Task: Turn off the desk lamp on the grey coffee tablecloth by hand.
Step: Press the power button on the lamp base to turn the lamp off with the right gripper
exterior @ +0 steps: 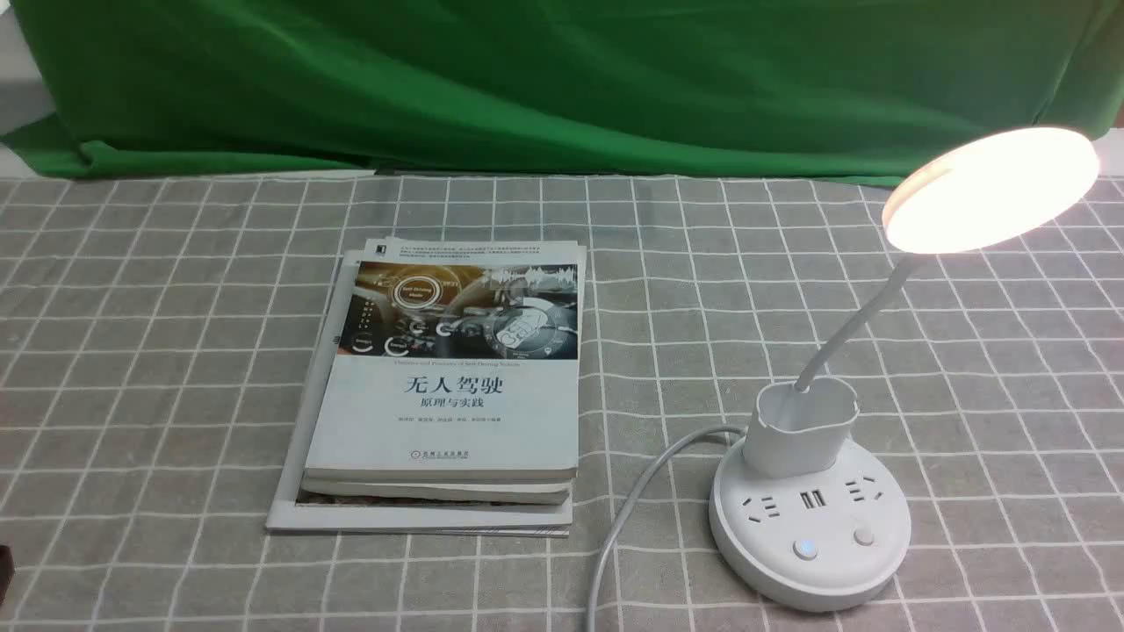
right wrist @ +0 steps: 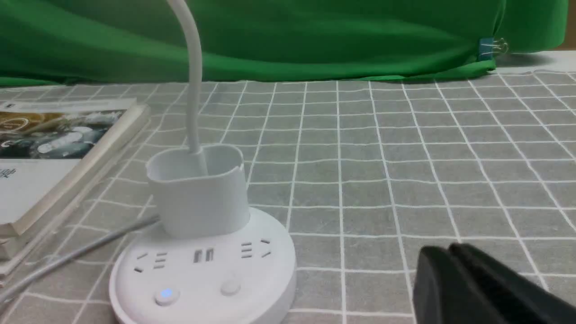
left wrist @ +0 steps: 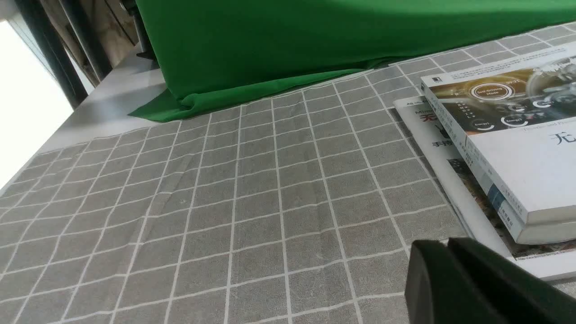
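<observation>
The white desk lamp (exterior: 812, 518) stands at the right front of the grey coffee tablecloth (exterior: 132, 351). Its disc head (exterior: 990, 189) glows, and one of the two buttons (exterior: 804, 549) on its round base is lit blue. In the right wrist view the lamp base (right wrist: 202, 270) lies to one side of my right gripper (right wrist: 445, 252), which is shut and empty, apart from the base. My left gripper (left wrist: 443, 245) is shut and empty, beside the stack of books (left wrist: 508, 148). Neither gripper shows clearly in the front view.
A stack of books and magazines (exterior: 448, 386) lies at the cloth's middle. The lamp's grey cable (exterior: 628, 509) runs from the base toward the front edge. A green cloth backdrop (exterior: 562, 79) hangs behind the table.
</observation>
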